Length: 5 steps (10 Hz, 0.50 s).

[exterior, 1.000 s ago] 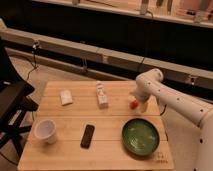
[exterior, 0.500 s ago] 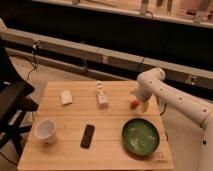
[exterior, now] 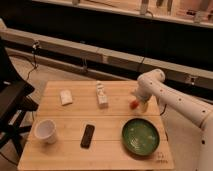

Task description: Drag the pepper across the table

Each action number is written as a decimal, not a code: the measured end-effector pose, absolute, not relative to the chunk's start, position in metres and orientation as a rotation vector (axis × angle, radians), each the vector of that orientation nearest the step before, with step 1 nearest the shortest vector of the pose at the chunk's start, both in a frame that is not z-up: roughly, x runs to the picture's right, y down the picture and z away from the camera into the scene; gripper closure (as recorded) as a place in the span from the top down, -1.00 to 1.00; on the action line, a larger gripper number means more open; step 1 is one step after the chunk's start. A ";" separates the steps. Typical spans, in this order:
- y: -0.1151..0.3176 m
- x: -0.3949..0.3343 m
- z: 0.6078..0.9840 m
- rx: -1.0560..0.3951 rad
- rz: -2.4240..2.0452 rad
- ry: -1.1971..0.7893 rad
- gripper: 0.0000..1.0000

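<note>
The pepper [exterior: 133, 104] is a small orange-red piece lying on the light wooden table [exterior: 75, 112], near its right side, just behind the green bowl. My gripper [exterior: 140, 104] hangs from the white arm right next to the pepper, on its right, low over the table top. The pepper's right end is hidden by the gripper.
A green bowl [exterior: 141, 136] sits at the front right. A white bottle-like item [exterior: 101, 95] lies at the middle back, a white packet [exterior: 66, 97] at the back left, a white cup [exterior: 45, 131] at the front left, a black remote [exterior: 88, 136] in front. A dark chair [exterior: 10, 107] stands at the left.
Nothing has visibly changed.
</note>
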<state>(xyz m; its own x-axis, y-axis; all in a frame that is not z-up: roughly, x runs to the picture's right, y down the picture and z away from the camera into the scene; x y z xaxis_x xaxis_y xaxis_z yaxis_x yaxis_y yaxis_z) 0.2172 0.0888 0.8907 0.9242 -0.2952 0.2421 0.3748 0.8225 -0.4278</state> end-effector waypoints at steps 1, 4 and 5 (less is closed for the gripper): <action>0.088 0.217 0.890 -0.491 -0.358 -0.169 0.60; 0.090 0.218 0.892 -0.497 -0.360 -0.170 0.60; 0.090 0.214 0.894 -0.499 -0.363 -0.171 0.60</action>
